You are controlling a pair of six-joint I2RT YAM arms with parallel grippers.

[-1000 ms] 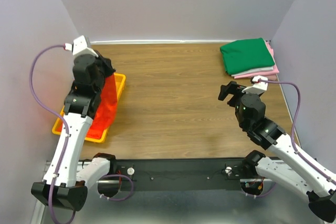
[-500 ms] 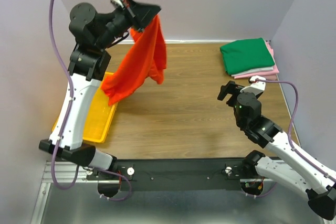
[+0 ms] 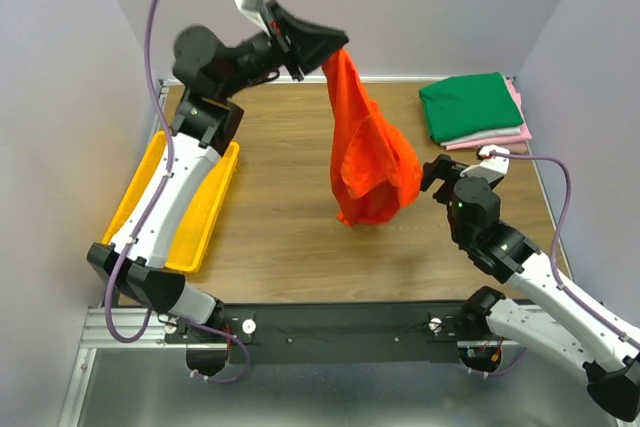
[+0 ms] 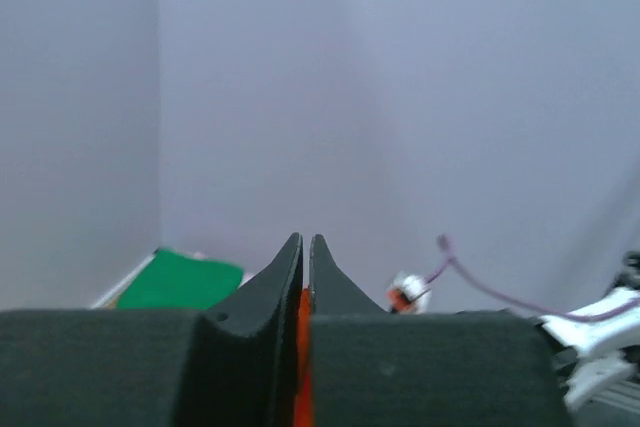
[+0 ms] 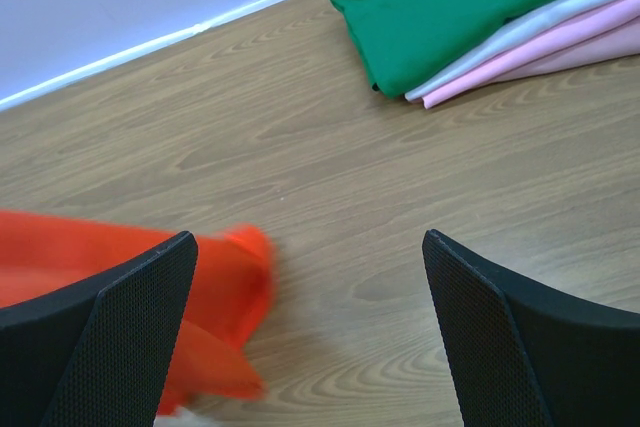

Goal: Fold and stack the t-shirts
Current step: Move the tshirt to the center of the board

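Two spots escape us, the edge clamped in our left gripper (image 3: 335, 46) and the blurred hem of the orange t-shirt (image 3: 370, 152) hanging below, beside our right gripper (image 3: 436, 175), jaws wide apart, bare table (image 3: 285, 147) ahead to the folded t-shirts (image 3: 470, 107).

The left gripper (image 4: 305, 243) faces a pale lilac wall (image 4: 400, 97). Its two black fingers (image 4: 262, 295) are pressed almost together on a thin strip of orange shirt (image 4: 300, 362). A folded green shirt (image 4: 185, 284) lies far left. At far right is the white right arm (image 4: 600, 322) with its purple cable (image 4: 490, 289).
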